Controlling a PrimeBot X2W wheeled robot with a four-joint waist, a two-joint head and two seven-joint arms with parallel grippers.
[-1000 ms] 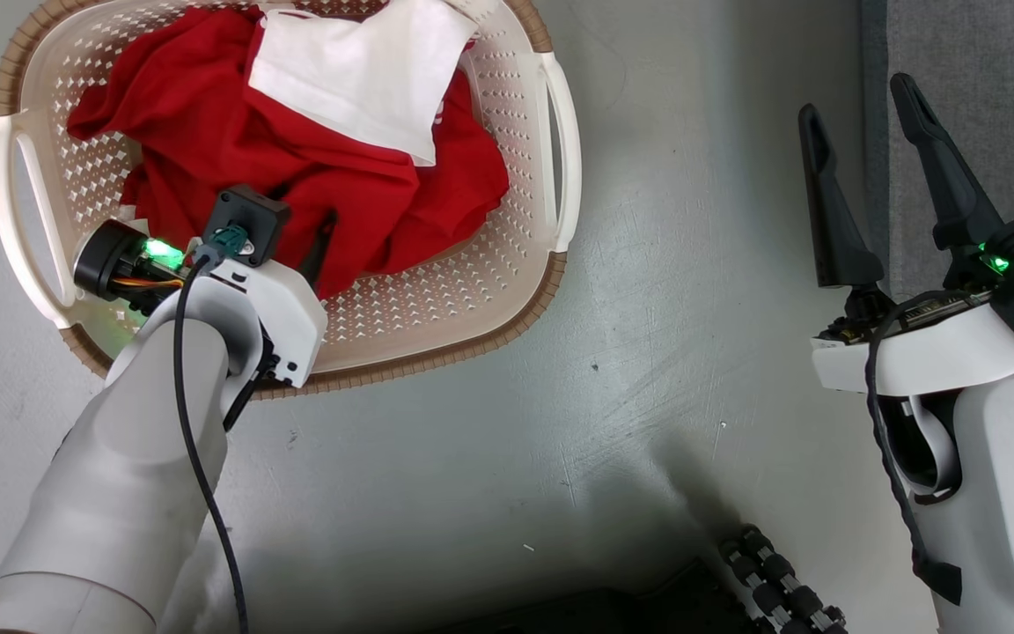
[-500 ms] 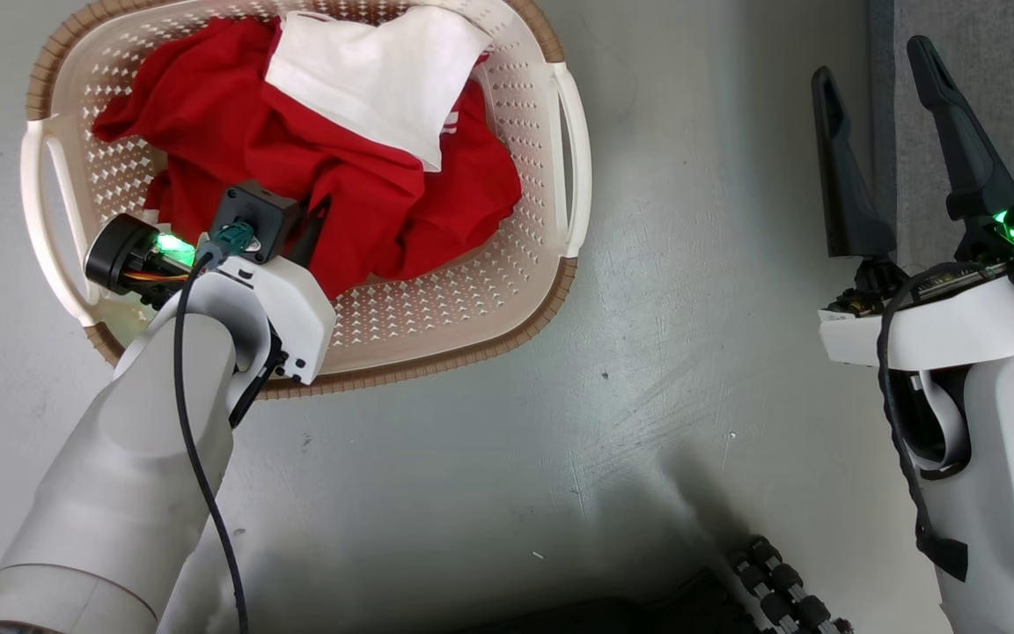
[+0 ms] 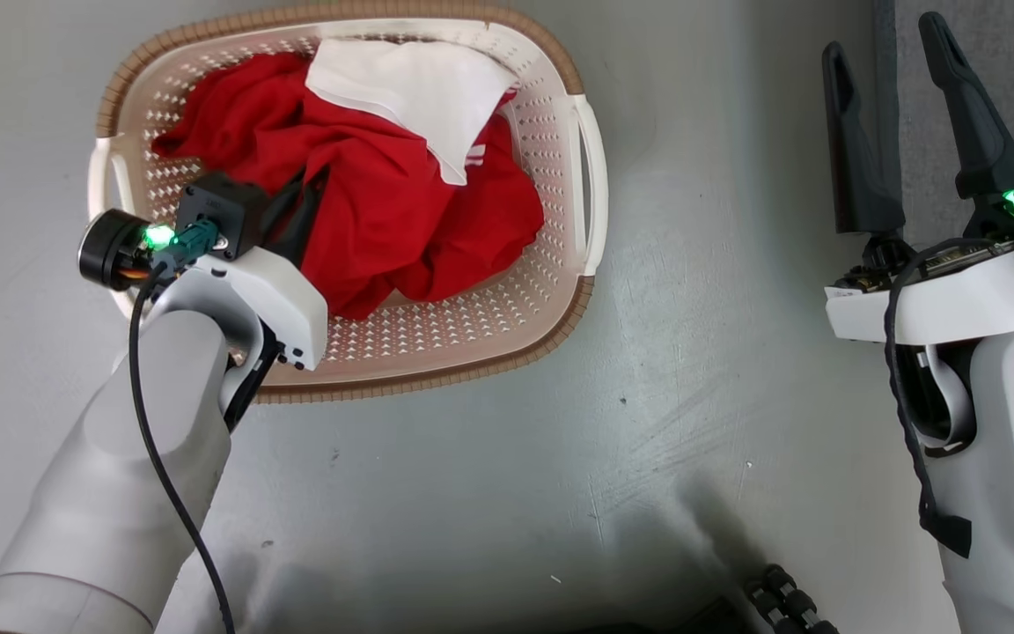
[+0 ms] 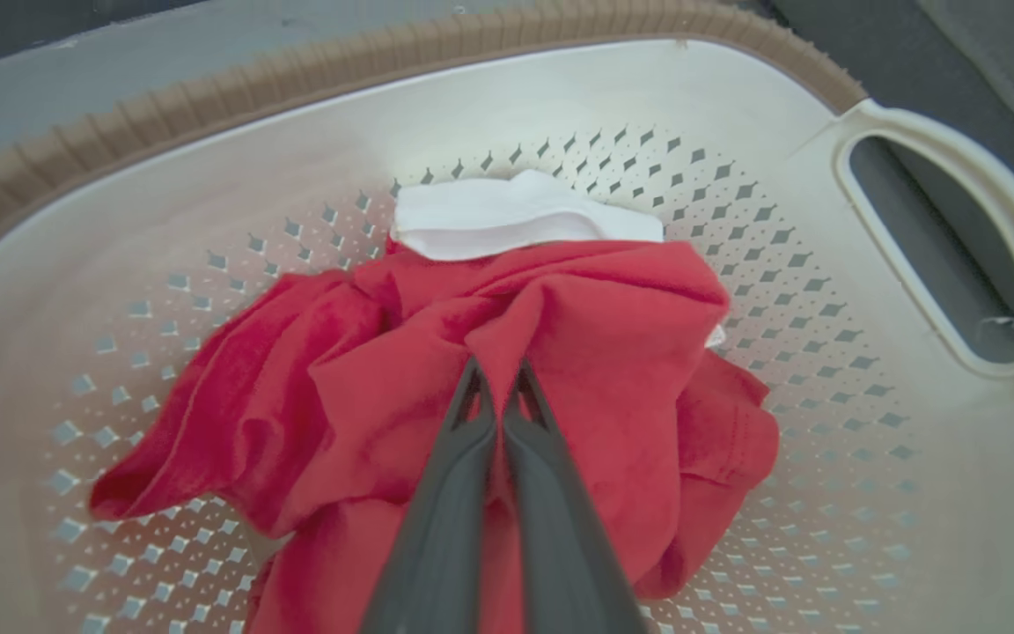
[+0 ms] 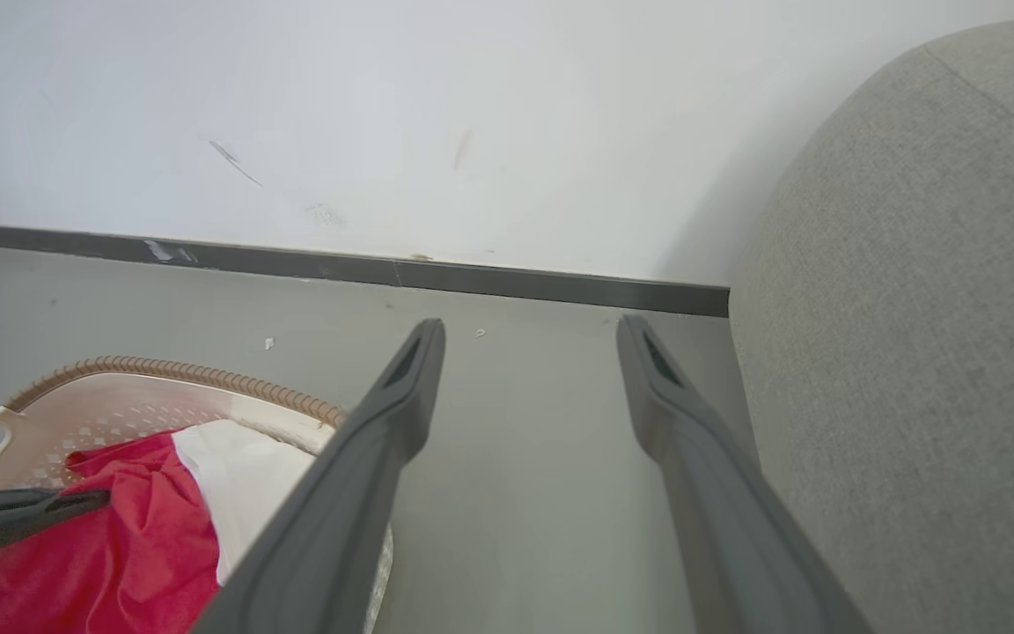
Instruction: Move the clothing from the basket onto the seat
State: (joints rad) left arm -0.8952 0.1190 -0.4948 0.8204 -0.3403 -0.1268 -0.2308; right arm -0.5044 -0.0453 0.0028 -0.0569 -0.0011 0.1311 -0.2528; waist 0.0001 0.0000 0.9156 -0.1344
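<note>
Where the left gripper (image 4: 496, 374) pinches shut on a raised red fold, the clothing (image 4: 340, 405) lies bunched in the middle of the basket (image 4: 736, 114). It looks light and limp and likely to trail, so this mid-bundle fold seems a fair hold. How much cloth the fingers trap is hidden. Right of the basket, the right gripper (image 5: 532, 328) hangs wide open and empty, beside the seat (image 5: 912, 308), which is cut off at the frame's edge.
</note>
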